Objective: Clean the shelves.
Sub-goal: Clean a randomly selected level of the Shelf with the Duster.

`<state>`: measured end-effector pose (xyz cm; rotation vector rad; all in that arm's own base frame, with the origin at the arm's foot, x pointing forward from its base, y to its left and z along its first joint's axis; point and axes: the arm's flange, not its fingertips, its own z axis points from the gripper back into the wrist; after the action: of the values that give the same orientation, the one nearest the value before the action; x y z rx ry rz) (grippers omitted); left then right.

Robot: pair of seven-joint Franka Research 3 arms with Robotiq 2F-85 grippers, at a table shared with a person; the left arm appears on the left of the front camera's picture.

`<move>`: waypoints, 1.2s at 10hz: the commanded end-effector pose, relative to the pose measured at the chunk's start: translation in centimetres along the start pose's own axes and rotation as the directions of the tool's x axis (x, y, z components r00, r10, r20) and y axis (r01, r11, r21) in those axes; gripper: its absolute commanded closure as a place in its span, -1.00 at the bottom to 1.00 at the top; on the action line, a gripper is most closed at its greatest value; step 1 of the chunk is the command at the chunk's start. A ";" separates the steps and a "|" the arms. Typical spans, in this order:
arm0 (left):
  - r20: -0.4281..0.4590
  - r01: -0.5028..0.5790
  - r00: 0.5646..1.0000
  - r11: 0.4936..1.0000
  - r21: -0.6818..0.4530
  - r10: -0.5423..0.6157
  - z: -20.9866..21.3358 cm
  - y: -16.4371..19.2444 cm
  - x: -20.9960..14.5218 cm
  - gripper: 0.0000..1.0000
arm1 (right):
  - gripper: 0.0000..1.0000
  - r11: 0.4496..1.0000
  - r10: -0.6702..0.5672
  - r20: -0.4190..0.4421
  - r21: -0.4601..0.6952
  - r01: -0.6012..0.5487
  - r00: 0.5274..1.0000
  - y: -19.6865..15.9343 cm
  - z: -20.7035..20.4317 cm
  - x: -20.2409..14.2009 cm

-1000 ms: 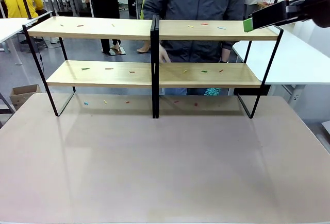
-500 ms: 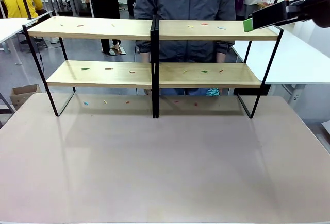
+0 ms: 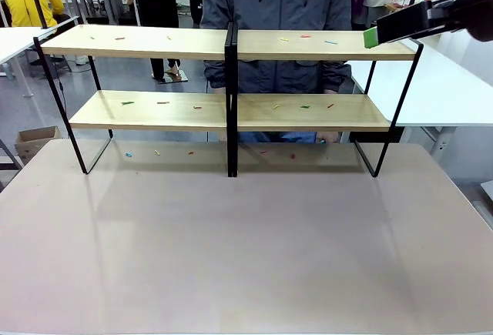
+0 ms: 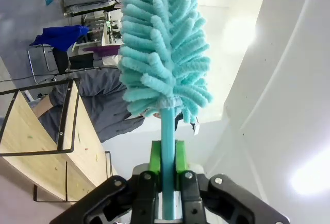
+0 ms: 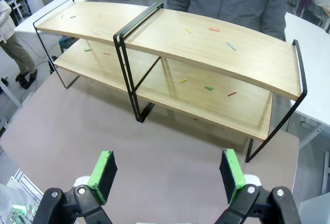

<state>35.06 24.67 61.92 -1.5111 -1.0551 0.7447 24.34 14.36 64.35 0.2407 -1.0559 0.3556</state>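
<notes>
Front view: littered shelves (image 3: pixel 231 108) are seen across the upper frame. Left wrist view: the left claw (image 4: pixel 167 157), lower centre, is clamped on a teal duster (image 4: pixel 162 49), judged ready for lowering onto a board. Right wrist view: the right claw (image 5: pixel 166 175) is spread wide.

Bright, even light from above; the shelves (image 3: pixel 154 110) cast a faint soft shadow onto the bench (image 3: pixel 246 258); white glare blows out the left wrist view's right side, the duster (image 4: pixel 165 44) crisp; wide-angle distortion bows the right wrist view's boards.
</notes>
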 end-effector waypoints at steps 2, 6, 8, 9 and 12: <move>-0.012 -0.003 1.000 1.000 0.002 0.003 0.5 -0.4 0.1 1.00 | -1.00 1.000 -0.001 0.001 0.000 0.001 1.000 0.0 0.0 0.1; 0.006 0.000 1.000 1.000 0.001 0.000 0.2 0.0 0.2 0.74 | -1.00 1.000 -0.001 0.001 0.000 0.001 1.000 0.0 0.0 0.1; -0.265 0.141 0.953 0.989 -0.047 -0.148 -1.4 -2.6 -6.1 0.74 | -1.00 1.000 -0.001 0.001 0.000 0.001 1.000 0.0 0.0 0.1; -0.472 0.225 0.851 0.972 -0.067 -0.229 -1.9 -2.7 -10.2 0.74 | -1.00 1.000 -0.001 0.001 0.000 0.001 1.000 0.0 0.0 0.1; -0.909 0.287 0.382 0.956 -0.058 -0.170 -1.8 0.7 -19.5 0.74 | -1.00 1.000 -0.001 0.001 0.000 0.001 1.000 0.0 0.0 0.1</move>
<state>29.67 5.51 61.09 -1.3801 -0.4947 0.0033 24.31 14.35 64.37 0.2407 -1.0568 0.3558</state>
